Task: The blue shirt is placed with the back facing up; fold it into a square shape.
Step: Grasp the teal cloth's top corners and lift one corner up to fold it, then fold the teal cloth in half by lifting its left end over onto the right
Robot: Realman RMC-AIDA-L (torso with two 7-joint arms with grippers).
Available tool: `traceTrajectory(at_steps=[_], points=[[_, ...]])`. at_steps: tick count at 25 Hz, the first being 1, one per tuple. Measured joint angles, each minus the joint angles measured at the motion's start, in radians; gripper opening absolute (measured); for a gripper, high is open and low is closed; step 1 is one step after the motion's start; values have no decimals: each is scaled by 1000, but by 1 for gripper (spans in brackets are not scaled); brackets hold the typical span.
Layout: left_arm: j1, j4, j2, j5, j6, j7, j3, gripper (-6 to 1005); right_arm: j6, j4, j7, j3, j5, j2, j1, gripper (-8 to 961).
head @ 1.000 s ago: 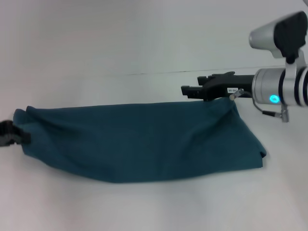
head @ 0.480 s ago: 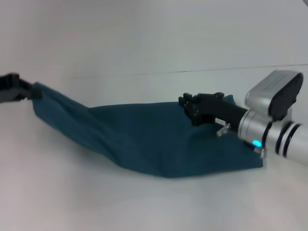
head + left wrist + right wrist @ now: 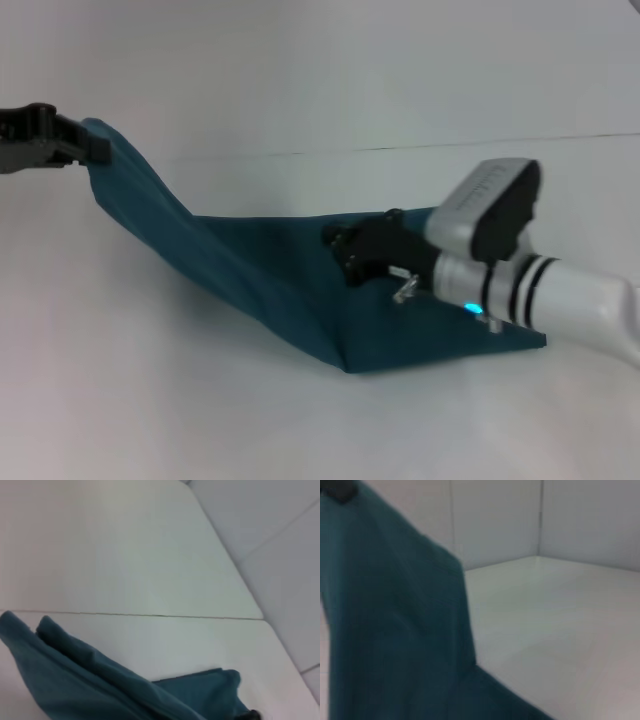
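white table (image 3: 300,80) bears the blue shirt (image 3: 260,275); left gripper (image 3: 85,148) clamps its far-left corner aloft, right gripper (image 3: 340,250) closes over its middle.

Blue shirt (image 3: 90,680) (bunched, creased) drapes over the white table (image 3: 150,570).

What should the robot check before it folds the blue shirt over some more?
1. Left gripper holding the blue shirt corner: ok, the corner is raised.
2. Right gripper on the shirt's middle: ok; grip cannot tell.
3. Shirt's right end flat on the white table: ok.
4. Cloth between the grippers smooth: not ok, it slopes and bunches.
5. "FREE!" lettering hidden: ok, none showing.
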Motion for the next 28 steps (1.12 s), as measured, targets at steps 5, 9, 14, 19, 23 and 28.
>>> traceTrajectory(at_steps=[5, 9, 14, 19, 23, 28], points=[[-4, 59, 0, -8, 59, 1, 4, 68, 6, 46, 31, -54, -71, 0, 75, -1], [-5, 74, 1, -8, 81, -2, 5, 68, -42, 53, 124, -94, -185, 0, 117, -1], [-8, 80, 1, -2, 91, -4, 15, 68, -111, 62, 180, -96, -285, 0, 145, -1], [-10, 76, 1, 1, 92, -5, 43, 68, -113, 81, 207, -92, -332, 0, 157, -1], [-4, 73, -2, 2, 92, -3, 49, 68, -107, 52, 241, -40, -293, -6, 110, -1], [-8, 71, -7, -2, 91, 3, 65, 69, -91, -167, 396, 46, -270, -26, -79, -1]])
